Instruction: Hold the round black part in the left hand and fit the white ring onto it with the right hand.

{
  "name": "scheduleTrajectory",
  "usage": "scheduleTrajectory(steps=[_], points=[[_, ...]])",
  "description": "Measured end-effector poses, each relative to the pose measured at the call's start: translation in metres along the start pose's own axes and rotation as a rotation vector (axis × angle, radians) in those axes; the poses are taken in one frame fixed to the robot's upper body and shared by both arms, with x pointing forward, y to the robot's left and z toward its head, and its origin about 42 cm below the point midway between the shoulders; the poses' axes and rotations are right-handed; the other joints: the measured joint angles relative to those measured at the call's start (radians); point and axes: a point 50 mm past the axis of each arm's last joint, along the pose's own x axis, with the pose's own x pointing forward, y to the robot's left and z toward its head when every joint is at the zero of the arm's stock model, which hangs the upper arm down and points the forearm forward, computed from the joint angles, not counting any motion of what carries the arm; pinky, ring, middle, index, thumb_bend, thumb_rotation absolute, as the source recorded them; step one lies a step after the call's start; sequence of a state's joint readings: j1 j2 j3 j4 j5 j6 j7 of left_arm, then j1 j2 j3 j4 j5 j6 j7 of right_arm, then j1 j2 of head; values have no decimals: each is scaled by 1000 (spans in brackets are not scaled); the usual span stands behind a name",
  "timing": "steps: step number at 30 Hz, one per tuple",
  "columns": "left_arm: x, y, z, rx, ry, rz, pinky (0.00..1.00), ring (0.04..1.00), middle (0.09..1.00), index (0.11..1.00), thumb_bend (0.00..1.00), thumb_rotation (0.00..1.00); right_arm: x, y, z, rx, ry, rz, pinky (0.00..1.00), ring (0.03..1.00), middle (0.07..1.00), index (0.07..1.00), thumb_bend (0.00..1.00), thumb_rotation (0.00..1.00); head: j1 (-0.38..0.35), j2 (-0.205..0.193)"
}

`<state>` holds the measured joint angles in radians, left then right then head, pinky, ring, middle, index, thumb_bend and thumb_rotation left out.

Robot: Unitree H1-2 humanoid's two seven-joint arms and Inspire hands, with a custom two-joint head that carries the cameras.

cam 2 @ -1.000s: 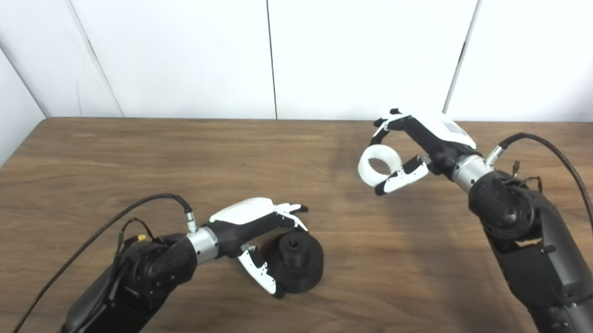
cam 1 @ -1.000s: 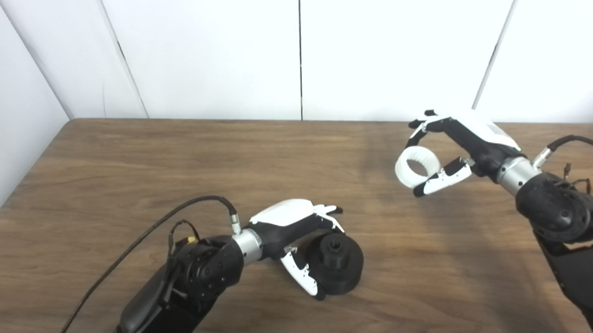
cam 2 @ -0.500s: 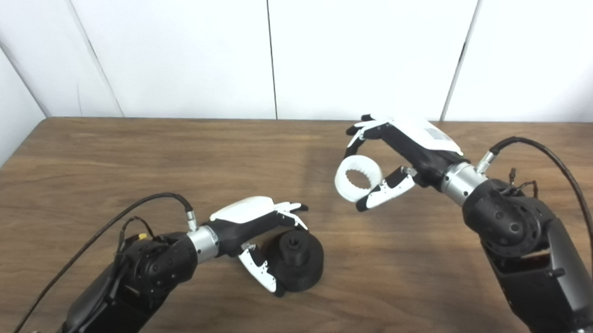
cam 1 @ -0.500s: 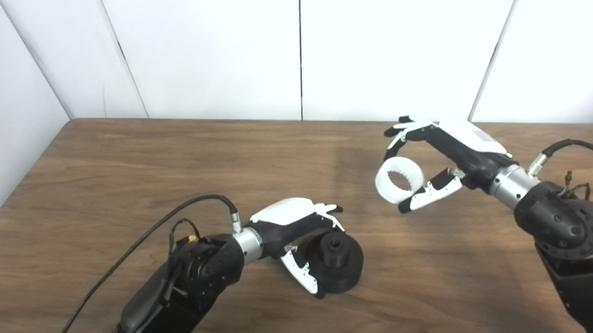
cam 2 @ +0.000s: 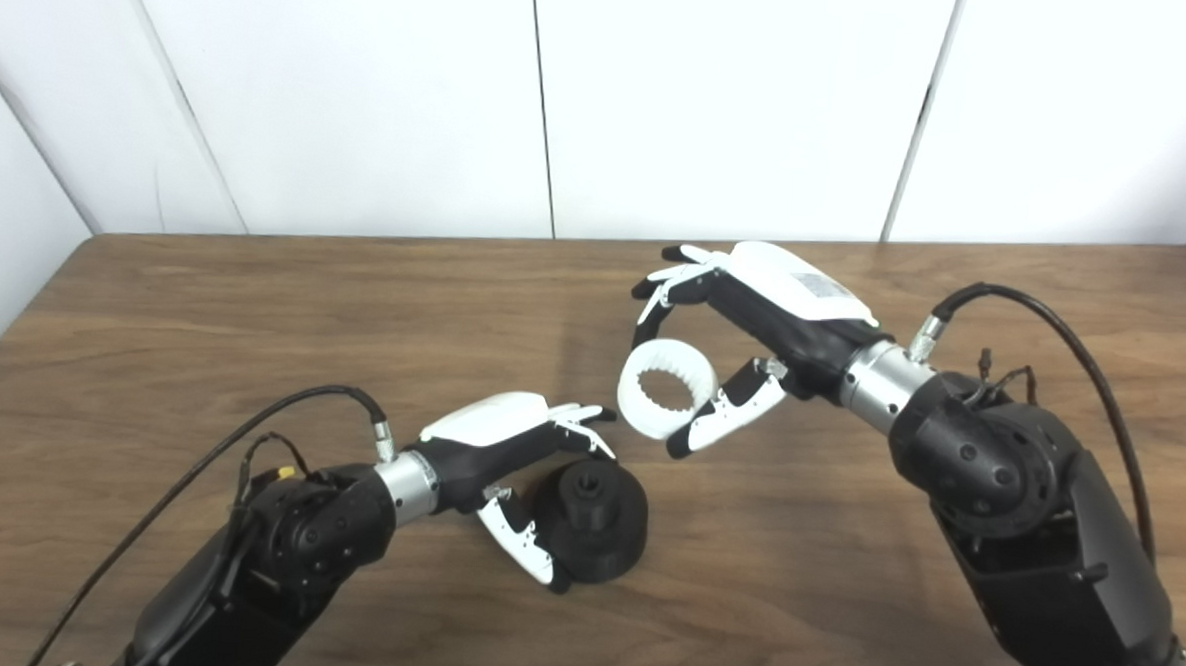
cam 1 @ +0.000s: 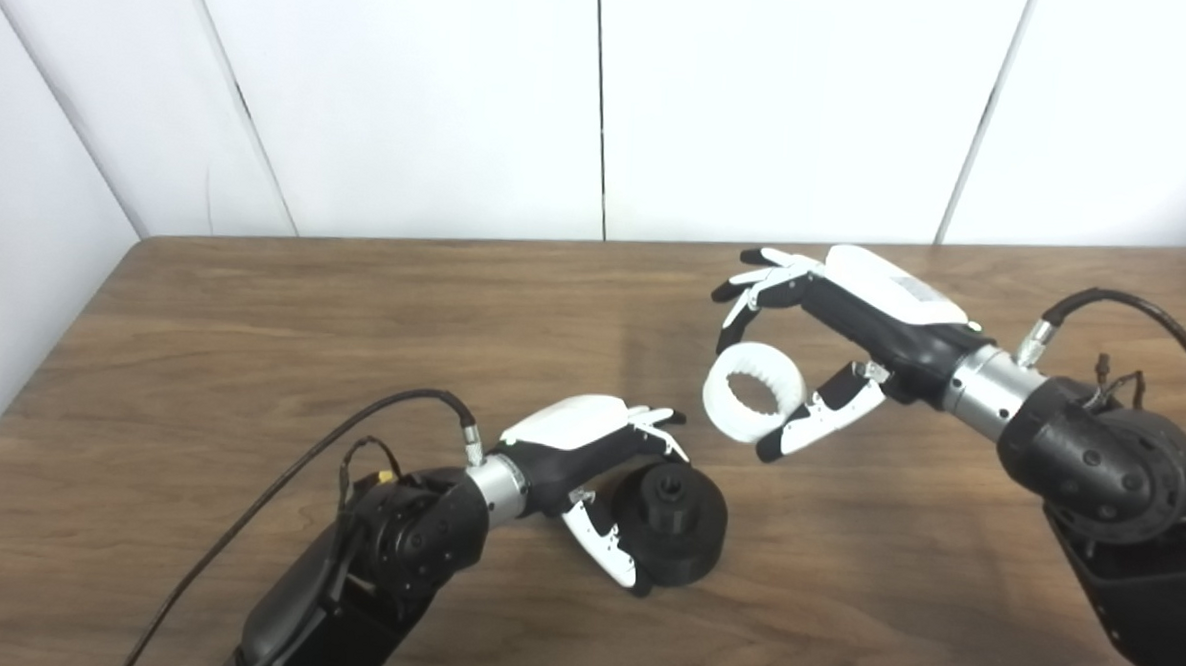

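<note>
The round black part (cam 1: 672, 524) rests on the wooden table (cam 1: 254, 308), its hub facing up. My left hand (cam 1: 598, 458) is shut on its left side, fingers over the top and thumb below. The white ring (cam 1: 754, 392), toothed on the inside, hangs in the air up and to the right of the black part. My right hand (cam 1: 833, 329) is shut on it, fingers above and thumb underneath. Ring and black part are apart. In the right eye view the ring (cam 2: 668, 388) sits just to the right of the left hand's fingertips and slightly above them.
White wall panels (cam 1: 603, 103) stand behind the table's far edge. A black cable (cam 1: 348, 432) loops up from my left wrist, and another cable (cam 1: 1144, 312) arcs over my right forearm.
My right hand has carried the white ring left and downward, toward the black part. My left hand and the black part have stayed where they were.
</note>
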<state>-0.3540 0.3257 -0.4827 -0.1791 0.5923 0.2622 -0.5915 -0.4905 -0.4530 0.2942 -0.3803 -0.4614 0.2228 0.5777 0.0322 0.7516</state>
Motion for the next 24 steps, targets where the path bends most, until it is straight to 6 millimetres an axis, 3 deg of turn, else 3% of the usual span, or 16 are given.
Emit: scheduleTrajectory(steps=[24], points=[[1, -3, 2, -5, -3, -17, 994, 1000, 1000, 724, 898, 181, 13, 30, 13, 9, -31, 114, 972, 970, 843, 492, 523, 159, 0, 11]])
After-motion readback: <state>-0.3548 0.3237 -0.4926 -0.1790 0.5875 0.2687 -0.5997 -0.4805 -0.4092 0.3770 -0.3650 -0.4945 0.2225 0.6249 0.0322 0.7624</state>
